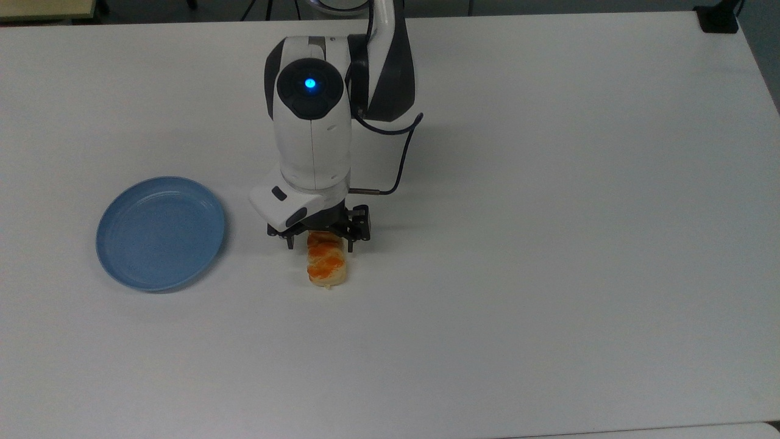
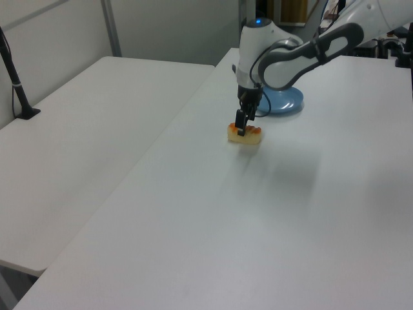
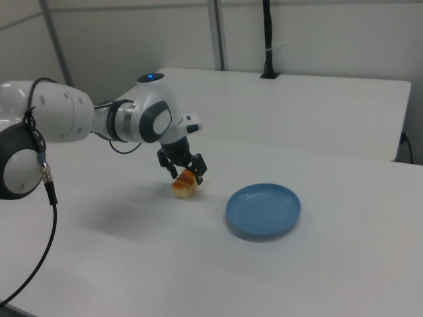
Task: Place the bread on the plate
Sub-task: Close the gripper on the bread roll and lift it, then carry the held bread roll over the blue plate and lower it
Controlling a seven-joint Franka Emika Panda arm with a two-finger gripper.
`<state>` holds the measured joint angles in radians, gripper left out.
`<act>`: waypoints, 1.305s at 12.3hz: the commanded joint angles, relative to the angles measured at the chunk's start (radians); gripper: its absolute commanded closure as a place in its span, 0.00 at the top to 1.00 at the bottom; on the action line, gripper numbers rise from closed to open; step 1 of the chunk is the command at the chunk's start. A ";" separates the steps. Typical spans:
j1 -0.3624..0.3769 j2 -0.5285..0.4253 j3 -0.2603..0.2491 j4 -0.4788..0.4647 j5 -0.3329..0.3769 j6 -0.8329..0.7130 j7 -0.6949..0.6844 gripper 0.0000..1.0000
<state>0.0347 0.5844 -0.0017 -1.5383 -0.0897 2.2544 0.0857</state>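
Nearby — plate, bread apart.

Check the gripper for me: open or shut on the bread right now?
Open. In the top view the gripper has a finger on each side of the bread, with gaps visible between them.

table: white, fills top view
bread: centre, lying flat
plate: left of centre, apart from bread
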 commanded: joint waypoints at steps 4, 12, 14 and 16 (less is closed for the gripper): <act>0.005 0.022 -0.006 0.004 -0.018 0.048 0.008 0.43; -0.061 -0.034 -0.144 0.053 -0.012 -0.023 -0.295 0.44; -0.123 -0.018 -0.146 0.053 -0.015 -0.004 -0.371 0.44; -0.163 0.006 -0.146 0.053 -0.016 0.043 -0.425 0.45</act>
<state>-0.1011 0.5737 -0.1429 -1.4785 -0.1002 2.2519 -0.2758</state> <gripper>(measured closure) 0.551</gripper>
